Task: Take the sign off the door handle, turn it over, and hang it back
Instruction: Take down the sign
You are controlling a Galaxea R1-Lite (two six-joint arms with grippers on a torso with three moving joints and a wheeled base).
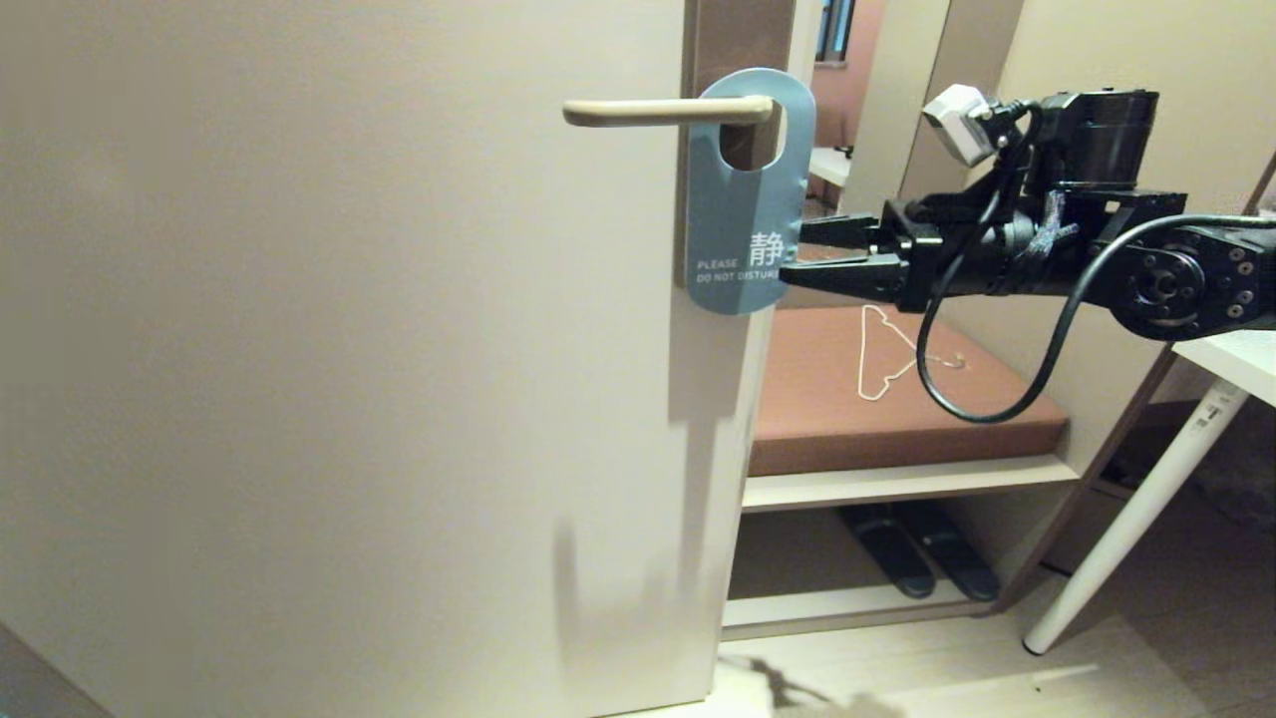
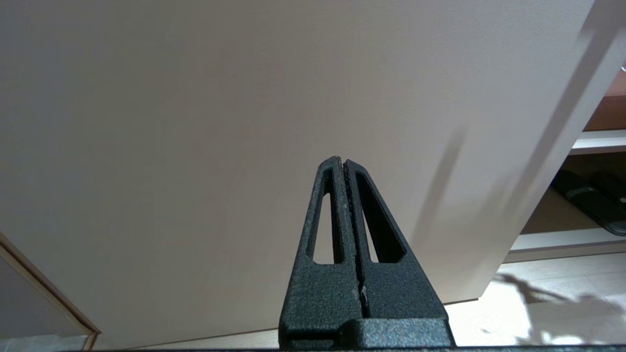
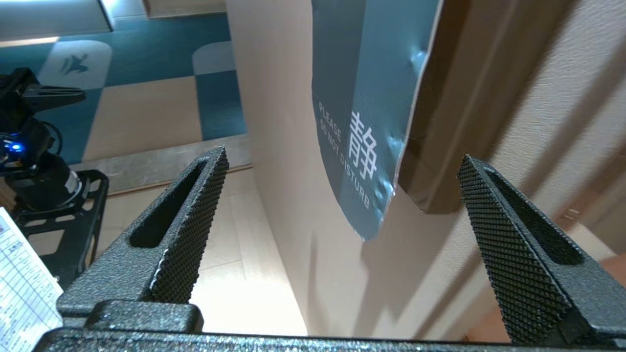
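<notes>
The sign [image 1: 746, 214] hangs by its hole on the cream door handle [image 1: 663, 112], blue-grey face out, reading "PLEASE DO NOT DISTURB". My right gripper [image 1: 793, 254] reaches in level from the right, open, with its tips at the sign's lower right edge. In the right wrist view the sign [image 3: 362, 98] hangs ahead of the right gripper [image 3: 342, 154], whose fingers [image 3: 195, 220] stand wide apart and touch nothing. The brown plate [image 3: 440, 122] shows behind the sign. My left gripper [image 2: 341, 160] is shut on nothing, low in front of the door panel.
The beige door [image 1: 299, 349] fills the left. Past its edge stands a bench with a brown cushion [image 1: 977, 419], on it a white wire hanger [image 1: 882, 354]; dark slippers [image 1: 917, 558] lie beneath. A white table leg [image 1: 1136, 519] slants at right.
</notes>
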